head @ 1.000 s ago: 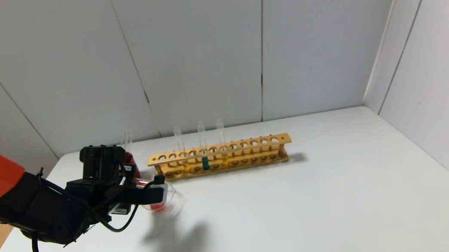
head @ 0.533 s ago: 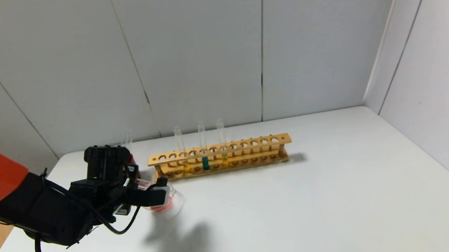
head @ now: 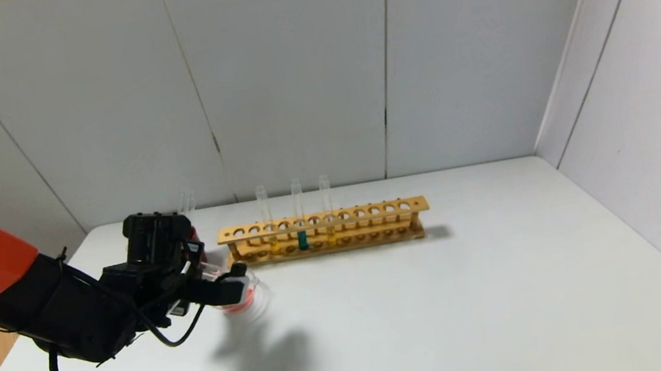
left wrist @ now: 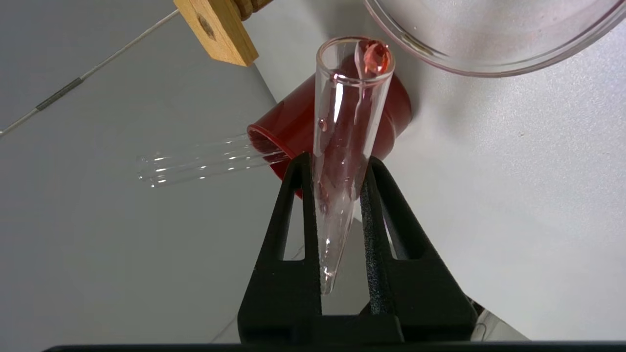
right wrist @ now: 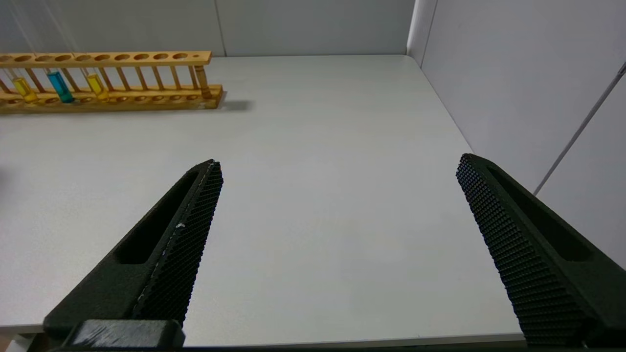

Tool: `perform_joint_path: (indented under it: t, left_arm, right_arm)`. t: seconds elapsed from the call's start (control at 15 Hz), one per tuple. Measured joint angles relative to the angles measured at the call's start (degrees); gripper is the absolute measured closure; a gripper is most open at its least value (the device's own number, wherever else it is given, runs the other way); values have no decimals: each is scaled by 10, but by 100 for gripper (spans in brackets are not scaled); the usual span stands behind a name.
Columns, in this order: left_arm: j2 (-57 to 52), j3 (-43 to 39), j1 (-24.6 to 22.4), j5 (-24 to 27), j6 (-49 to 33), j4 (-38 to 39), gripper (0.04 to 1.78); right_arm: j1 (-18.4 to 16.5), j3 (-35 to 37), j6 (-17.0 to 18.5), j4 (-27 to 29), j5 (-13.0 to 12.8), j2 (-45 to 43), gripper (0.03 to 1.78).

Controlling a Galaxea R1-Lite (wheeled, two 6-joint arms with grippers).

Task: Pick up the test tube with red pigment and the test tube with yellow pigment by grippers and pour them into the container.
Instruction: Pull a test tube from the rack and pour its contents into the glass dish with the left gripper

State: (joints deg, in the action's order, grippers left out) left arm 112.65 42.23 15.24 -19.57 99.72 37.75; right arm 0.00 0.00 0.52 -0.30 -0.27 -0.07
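Note:
My left gripper (head: 234, 285) is shut on the test tube with red pigment (head: 209, 268) and holds it tilted, mouth down, over the clear glass container (head: 265, 297), which holds red liquid. In the left wrist view the jaws (left wrist: 337, 161) clamp the tube (left wrist: 345, 127). The tube is almost empty, with a red drop at its mouth, next to the container's rim (left wrist: 455, 66). Two tubes with yellow pigment (head: 273, 244) (head: 330, 234) stand in the wooden rack (head: 372, 212). My right gripper (right wrist: 337, 171) is open and empty above the table's right side.
A dark red cup (left wrist: 293, 124) holding empty clear tubes (left wrist: 195, 161) stands behind the container, left of the rack. A teal tube (head: 303, 241) stands between the yellow ones. Walls close the table at the back and right.
My left gripper has stayed in about the same place, with the tube still tilted over the container. Nothing else has moved either.

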Motion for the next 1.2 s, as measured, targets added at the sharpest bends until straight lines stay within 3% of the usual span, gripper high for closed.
perform_joint_path:
  t: [1.2]
  left_arm:
    - [-20,-2,26,-51,87,3,151]
  right_arm:
    - [0,0,0,0,0,0,6]
